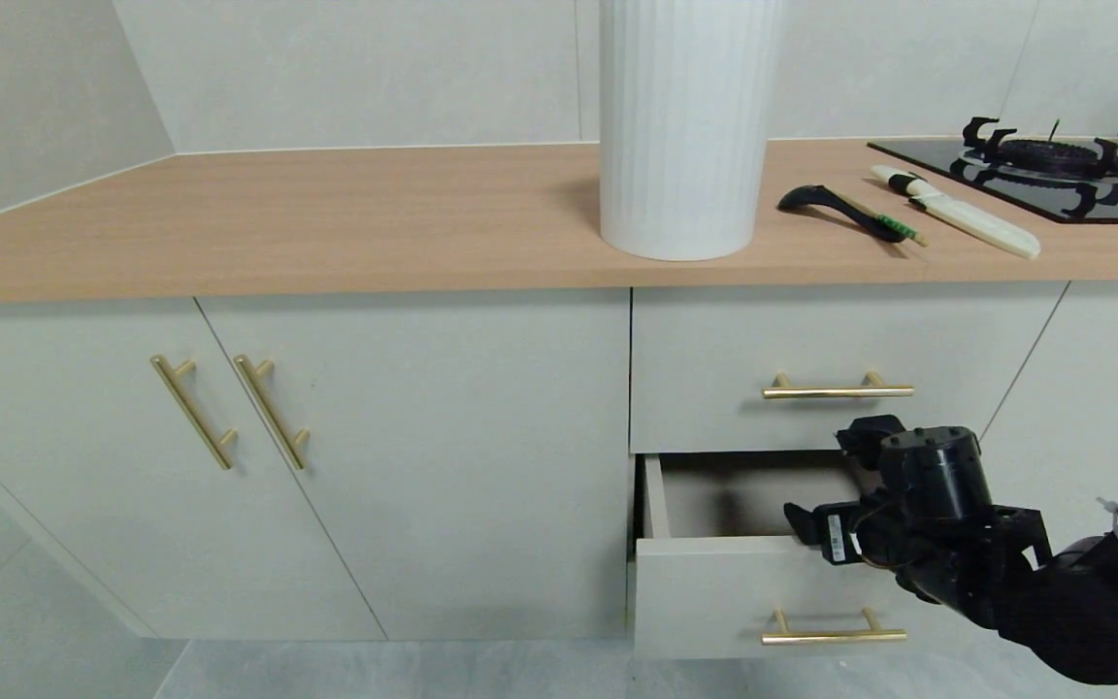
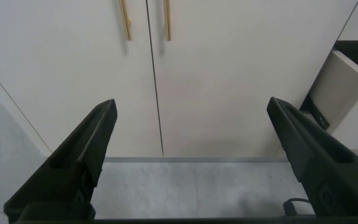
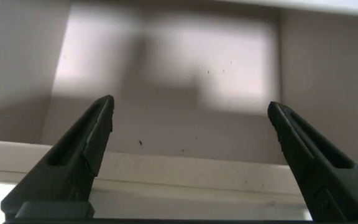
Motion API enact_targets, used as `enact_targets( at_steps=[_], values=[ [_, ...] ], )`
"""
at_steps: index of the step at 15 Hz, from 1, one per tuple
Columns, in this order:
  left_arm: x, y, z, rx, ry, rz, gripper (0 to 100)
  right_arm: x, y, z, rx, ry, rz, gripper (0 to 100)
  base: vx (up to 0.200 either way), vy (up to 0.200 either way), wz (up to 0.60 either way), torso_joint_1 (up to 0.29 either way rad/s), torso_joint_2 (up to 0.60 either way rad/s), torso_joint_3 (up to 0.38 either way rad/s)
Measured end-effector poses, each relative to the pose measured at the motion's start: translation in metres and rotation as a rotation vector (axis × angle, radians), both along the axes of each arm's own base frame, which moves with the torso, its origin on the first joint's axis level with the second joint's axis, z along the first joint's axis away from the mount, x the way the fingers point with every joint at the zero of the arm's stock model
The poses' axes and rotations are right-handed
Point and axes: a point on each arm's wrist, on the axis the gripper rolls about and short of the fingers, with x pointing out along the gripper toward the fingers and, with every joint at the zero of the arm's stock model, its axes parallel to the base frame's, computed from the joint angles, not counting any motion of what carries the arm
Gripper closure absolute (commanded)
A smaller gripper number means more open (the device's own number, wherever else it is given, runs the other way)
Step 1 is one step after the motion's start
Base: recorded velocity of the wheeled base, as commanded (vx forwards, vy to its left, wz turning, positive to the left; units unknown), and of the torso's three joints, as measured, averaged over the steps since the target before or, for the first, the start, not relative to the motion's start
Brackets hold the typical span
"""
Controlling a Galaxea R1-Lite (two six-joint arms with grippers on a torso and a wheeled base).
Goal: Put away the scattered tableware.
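Observation:
A black ladle [image 1: 836, 210] and a white knife [image 1: 969, 217] lie on the wooden countertop [image 1: 326, 214], right of a tall white ribbed container [image 1: 680, 126]. Below them the lower drawer [image 1: 714, 592] stands pulled out, with nothing visible inside. My right gripper [image 1: 826, 481] hangs open just over the drawer's front edge; in the right wrist view its fingers [image 3: 190, 104] frame the bare drawer floor [image 3: 179, 130]. My left gripper [image 2: 190, 109] is open and holds nothing, low near the floor, facing the cabinet doors [image 2: 229, 81].
A black gas hob [image 1: 1054, 165] sits at the counter's far right. The upper drawer [image 1: 836, 369] is shut, its brass handle above my right gripper. Two cabinet doors with brass handles [image 1: 229, 413] are closed on the left. Grey floor [image 2: 191, 186] lies below.

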Motion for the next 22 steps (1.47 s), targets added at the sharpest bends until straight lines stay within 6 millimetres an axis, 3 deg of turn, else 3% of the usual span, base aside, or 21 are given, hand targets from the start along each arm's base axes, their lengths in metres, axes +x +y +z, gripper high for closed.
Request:
enact_targets(
  at_steps=[9,14,22],
  values=[
    [0.0,0.0,0.0,0.0,0.0,0.0,0,-0.029,-0.009,0.021,-0.041,0.204,0.063,0,0.0,0.0,0.0,0.0,0.0,0.0],
    [0.0,0.0,0.0,0.0,0.0,0.0,0,-0.047,-0.013,0.033,-0.085,0.442,0.111,0,0.0,0.0,0.0,0.0,0.0,0.0],
    [0.0,0.0,0.0,0.001,0.0,0.0,0,-0.07,-0.013,0.034,-0.226,0.671,0.182,0,0.0,0.0,0.0,0.0,0.0,0.0]
  ],
)
